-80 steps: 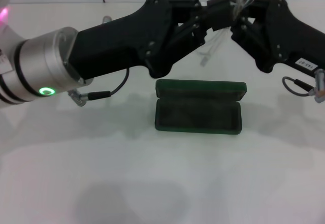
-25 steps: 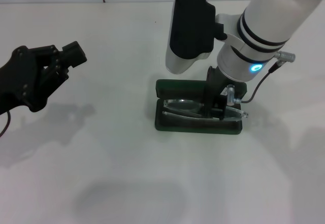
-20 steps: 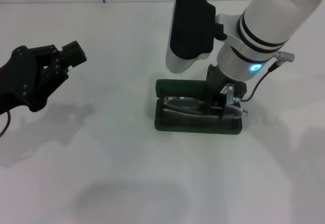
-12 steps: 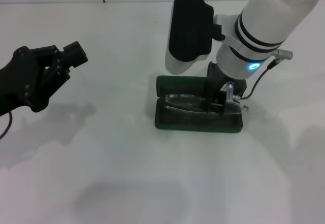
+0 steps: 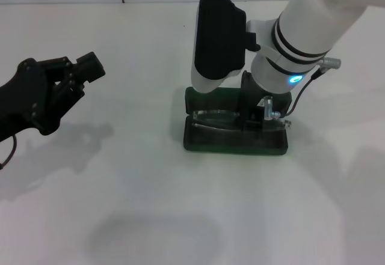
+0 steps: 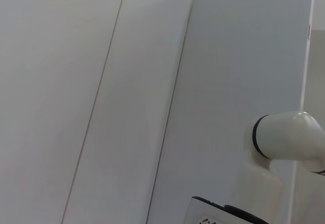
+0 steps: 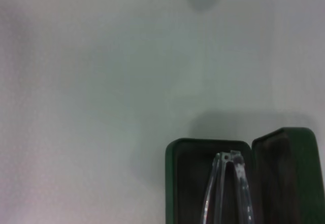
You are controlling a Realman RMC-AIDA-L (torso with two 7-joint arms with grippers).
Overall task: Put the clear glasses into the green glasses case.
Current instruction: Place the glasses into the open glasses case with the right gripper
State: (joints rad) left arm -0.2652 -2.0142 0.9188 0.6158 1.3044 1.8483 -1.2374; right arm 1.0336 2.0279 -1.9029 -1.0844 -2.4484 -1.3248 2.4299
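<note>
The green glasses case [image 5: 234, 145] lies open on the white table, lid [image 5: 207, 98] standing up at the back. The clear glasses [image 5: 215, 118] rest lengthwise in its dark tray, their right end [image 5: 287, 122] riding just over the case's right rim. My right gripper [image 5: 254, 124] points straight down into the right half of the tray and is letting go of the glasses. The right wrist view shows the case [image 7: 185, 183] with the glasses' thin folded arms [image 7: 227, 158] inside. My left gripper [image 5: 81, 71] hangs raised at the far left, well away from the case, holding nothing.
The white table [image 5: 150, 205] surrounds the case on all sides. The bulky white right forearm [image 5: 313, 18] hangs over the case's back and hides part of the lid. The left wrist view shows only wall panels and a piece of the white arm [image 6: 289, 137].
The glasses went from being held in the air between both grippers to lying in the case. Over the last second the right gripper sank slightly and shifted left; the left arm stayed still.
</note>
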